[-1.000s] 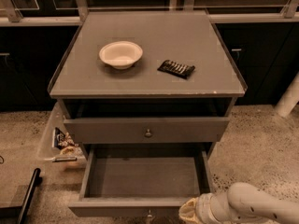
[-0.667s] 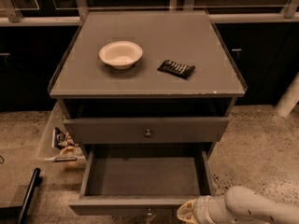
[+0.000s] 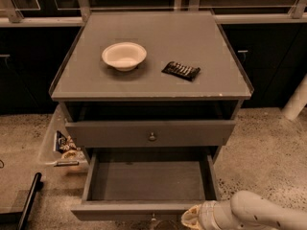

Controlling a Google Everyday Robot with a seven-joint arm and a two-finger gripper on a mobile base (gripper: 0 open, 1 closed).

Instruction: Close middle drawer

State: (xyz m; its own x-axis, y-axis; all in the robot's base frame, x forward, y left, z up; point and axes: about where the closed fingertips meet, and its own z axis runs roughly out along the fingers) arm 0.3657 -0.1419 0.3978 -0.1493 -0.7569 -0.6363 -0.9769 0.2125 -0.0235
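A grey wooden cabinet (image 3: 153, 80) stands on a speckled stone floor (image 3: 259, 152), square-topped, with a smooth matte top and a thin raised lip along its edges.

The middle drawer (image 3: 148, 181) is in the lower part of the cabinet, pulled far out toward the camera. Its long box runs front to back, and its low plain front panel faces the near edge of the view. The bare, flat interior is open to sight.

Above it the upper drawer (image 3: 144, 133) stands only slightly out, its front panel parallel to the one below.

A smooth, rounded white arm (image 3: 261, 214) comes in from the lower right corner. At its end the cream-coloured gripper (image 3: 191, 219) sits at the right part of the middle drawer's front panel, just before it. Whether it touches the panel cannot be told; it is partly open and holds nothing that can be seen.

A clear plastic bin (image 3: 50, 147) with printed packets in it leans at the cabinet's left side.

On the top sit a round, shallow, pale bowl (image 3: 124, 56) and, to its right and apart from it, a flat dark ribbed packet (image 3: 181, 71).

Each drawer front has one small round metal knob, the upper (image 3: 152, 136) and the lower (image 3: 153, 218), the latter just above the bottom edge of the view.
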